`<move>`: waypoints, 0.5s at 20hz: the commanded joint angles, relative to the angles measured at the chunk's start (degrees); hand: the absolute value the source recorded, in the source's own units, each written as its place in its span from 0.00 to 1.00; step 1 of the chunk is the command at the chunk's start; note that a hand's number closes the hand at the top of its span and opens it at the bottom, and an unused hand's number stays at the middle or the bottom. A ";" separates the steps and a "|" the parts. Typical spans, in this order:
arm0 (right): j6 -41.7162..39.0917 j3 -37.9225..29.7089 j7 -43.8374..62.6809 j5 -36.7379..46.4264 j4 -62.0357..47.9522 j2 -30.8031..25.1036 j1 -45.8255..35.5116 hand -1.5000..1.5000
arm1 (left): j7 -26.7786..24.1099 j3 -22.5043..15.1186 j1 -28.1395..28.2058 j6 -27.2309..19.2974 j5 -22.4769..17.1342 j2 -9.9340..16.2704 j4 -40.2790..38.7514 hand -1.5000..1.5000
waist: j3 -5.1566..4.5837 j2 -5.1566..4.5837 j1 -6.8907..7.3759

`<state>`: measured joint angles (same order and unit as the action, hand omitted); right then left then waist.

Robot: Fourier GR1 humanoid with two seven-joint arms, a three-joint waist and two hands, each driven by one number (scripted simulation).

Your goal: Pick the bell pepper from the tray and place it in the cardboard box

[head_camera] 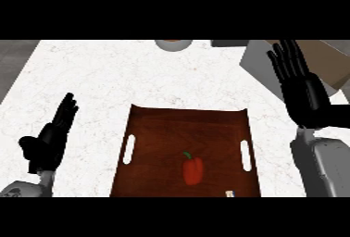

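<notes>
White marbled counter (103,78), seen steeply from above. Dark wooden tray (164,134) on it as landmark, with a slot handle along each side. Red bell pepper (193,171) with green stem lying inside the tray, toward its near right part. Left hand (53,139) left of the tray, clear of it, fingers straight and upright, holding nothing. Right hand (304,90) beyond the tray's far right corner, fingers spread and straight, empty, over the cardboard box (328,60), only partly visible. Grey bowl (172,45) far beyond the tray, at the counter's far edge.
</notes>
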<state>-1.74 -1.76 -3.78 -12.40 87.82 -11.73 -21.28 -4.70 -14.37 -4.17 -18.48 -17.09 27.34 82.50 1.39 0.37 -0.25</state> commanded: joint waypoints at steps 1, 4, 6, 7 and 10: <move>0.99 0.44 2.23 1.84 4.65 -1.28 1.30 0.00 | 1.02 -2.88 2.83 -1.12 4.34 1.01 7.44 0.50 | -1.35 -0.07 0.40; 3.83 1.79 9.91 5.76 16.91 -5.52 0.09 0.00 | -2.21 -3.12 -2.63 2.93 5.99 3.66 4.77 0.50 | -1.54 0.80 -2.20; 5.69 4.16 11.48 11.17 20.48 -6.86 -0.81 0.00 | -3.99 -3.36 -6.54 6.55 7.30 6.66 5.57 0.50 | -1.65 1.14 -3.41; 0.00 7.14 11.73 21.28 13.60 -17.28 1.65 0.00 | -2.85 -3.68 -5.14 7.18 5.67 6.01 5.17 0.50 | -2.15 0.86 -3.85; 3.38 9.71 15.85 23.24 25.65 -14.13 10.62 0.00 | -3.76 -4.62 -5.27 9.75 5.56 5.18 4.87 0.50 | -1.50 0.31 -2.33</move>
<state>1.02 4.45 7.74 4.00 104.99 -22.70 -17.08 -7.44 -17.77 -9.28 -11.77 -11.77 32.15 86.65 -0.13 0.82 -2.90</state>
